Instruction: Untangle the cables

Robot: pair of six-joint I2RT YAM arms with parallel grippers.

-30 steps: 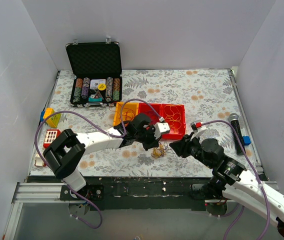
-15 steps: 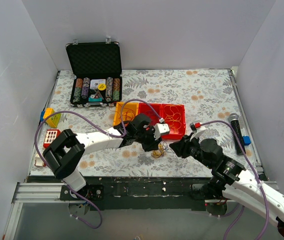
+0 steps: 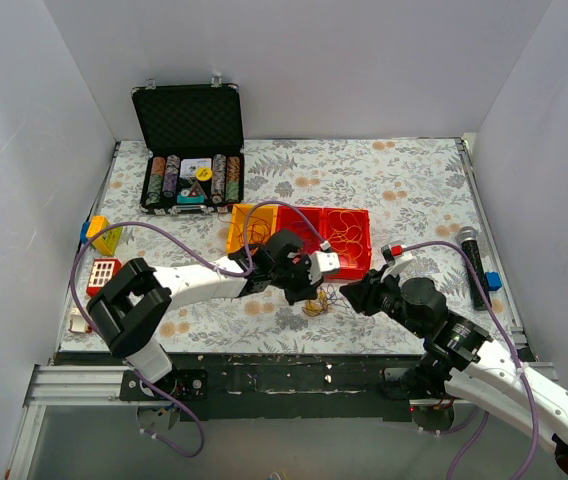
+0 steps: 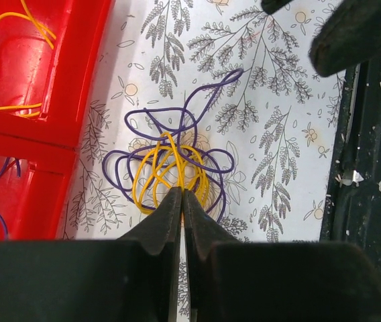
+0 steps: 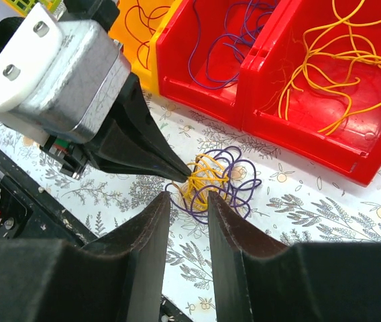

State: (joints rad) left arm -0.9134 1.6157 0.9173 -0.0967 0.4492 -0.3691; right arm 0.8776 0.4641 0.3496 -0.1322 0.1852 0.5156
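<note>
The cables (image 3: 316,303) are a small tangle of yellow and purple wires on the floral table, just in front of the red bins. In the left wrist view (image 4: 170,168) the yellow loops sit inside the purple ones. My left gripper (image 4: 182,194) is shut, its tips pinching the near edge of the yellow loops; in the top view it (image 3: 309,295) is at the tangle's left. My right gripper (image 5: 188,198) is open, with the cables (image 5: 214,181) just beyond its fingertips; in the top view it (image 3: 348,293) is at their right.
Red bins (image 3: 349,262) behind the tangle hold loose yellow and purple wires, with a yellow bin (image 3: 236,232) to their left. An open poker-chip case (image 3: 192,180) stands at the back left. A black cylinder (image 3: 472,262) lies at the right. The table's front edge (image 4: 351,201) is close.
</note>
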